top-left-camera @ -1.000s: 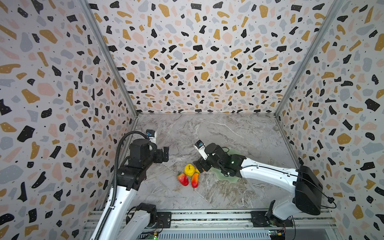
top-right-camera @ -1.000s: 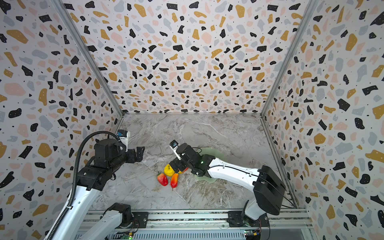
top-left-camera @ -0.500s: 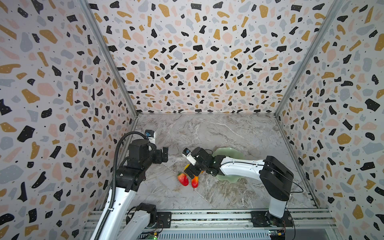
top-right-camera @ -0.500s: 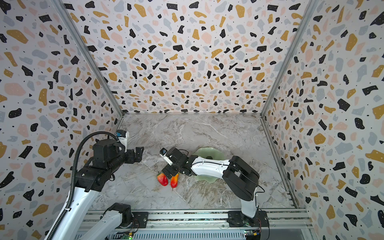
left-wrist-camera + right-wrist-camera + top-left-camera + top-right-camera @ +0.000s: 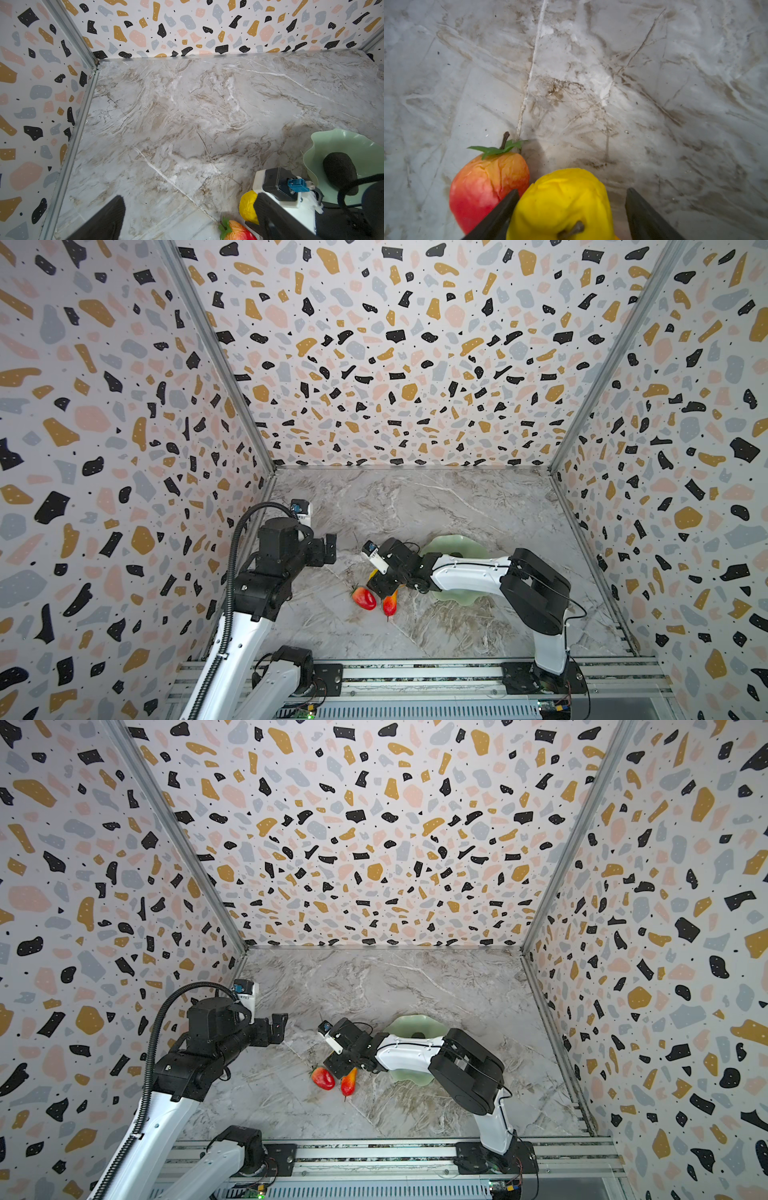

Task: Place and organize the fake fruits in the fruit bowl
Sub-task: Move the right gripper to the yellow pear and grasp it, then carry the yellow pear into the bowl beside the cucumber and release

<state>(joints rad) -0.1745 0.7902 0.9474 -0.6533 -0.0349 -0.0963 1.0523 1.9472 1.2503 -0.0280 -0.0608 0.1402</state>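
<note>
The glossy yellow apple-shaped plastic fruit [image 5: 556, 207] is straddled, unpinched, by the right gripper's [image 5: 572, 190] spread fingers [image 5: 500, 218]; it may be squirted out if clamped off-centre.

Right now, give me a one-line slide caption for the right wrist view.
Right claw straddles the yellow fruit on the marble table, red-orange fruit beside it.

The oval fruit [image 5: 340, 172] is lying in the fruit bowl [image 5: 457, 541]. Left of it, the apple-like fruit [image 5: 562, 203] is sitting just behind the leaf-topped fruit [image 5: 364, 598] and oblong fruit [image 5: 390, 603].
</note>
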